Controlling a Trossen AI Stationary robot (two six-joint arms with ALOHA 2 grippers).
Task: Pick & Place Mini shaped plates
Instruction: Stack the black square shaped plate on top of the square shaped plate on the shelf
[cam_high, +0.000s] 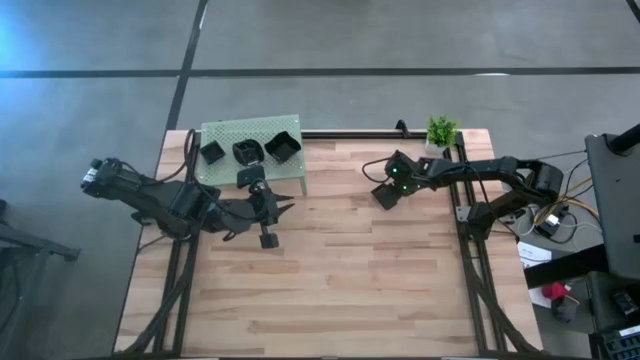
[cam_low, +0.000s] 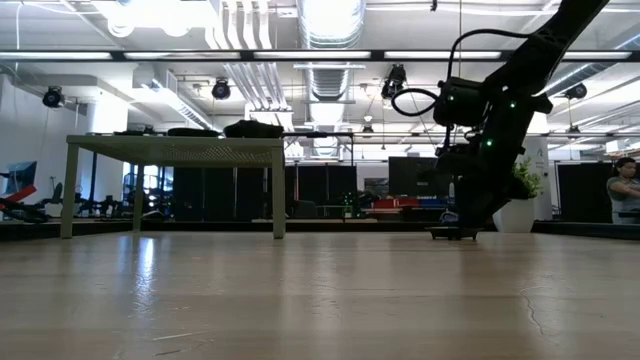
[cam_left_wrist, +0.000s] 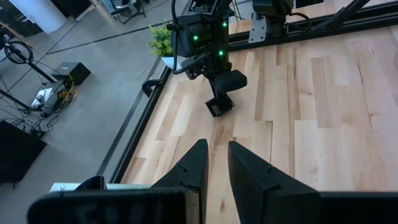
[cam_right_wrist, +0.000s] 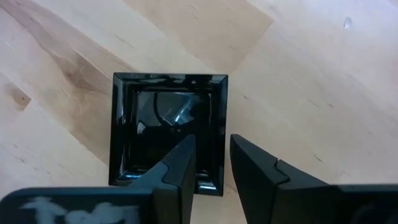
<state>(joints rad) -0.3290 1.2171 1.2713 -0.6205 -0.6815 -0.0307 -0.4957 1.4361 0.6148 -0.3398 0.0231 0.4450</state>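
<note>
From above, our right gripper (cam_high: 388, 192) sits right of centre on a square plate (cam_high: 385, 196); three plates (cam_high: 248, 150) rest upper left on the green platform (cam_high: 225, 131). Its wrist view shows fingers (cam_right_wrist: 180, 168) astride the plate's (cam_right_wrist: 166, 127) rim, slightly parted; we should close squarely. Left gripper (cam_left_wrist: 216, 163) waits, narrowly parted.

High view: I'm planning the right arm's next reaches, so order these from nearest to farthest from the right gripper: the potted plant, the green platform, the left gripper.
From the right gripper, near the table's middle rear:
1. Potted plant, close by at the rear edge on the right.
2. Green platform, across at the rear left; its near end comes first.
3. Left gripper, about as far as the platform's near end; too close to call.
</note>
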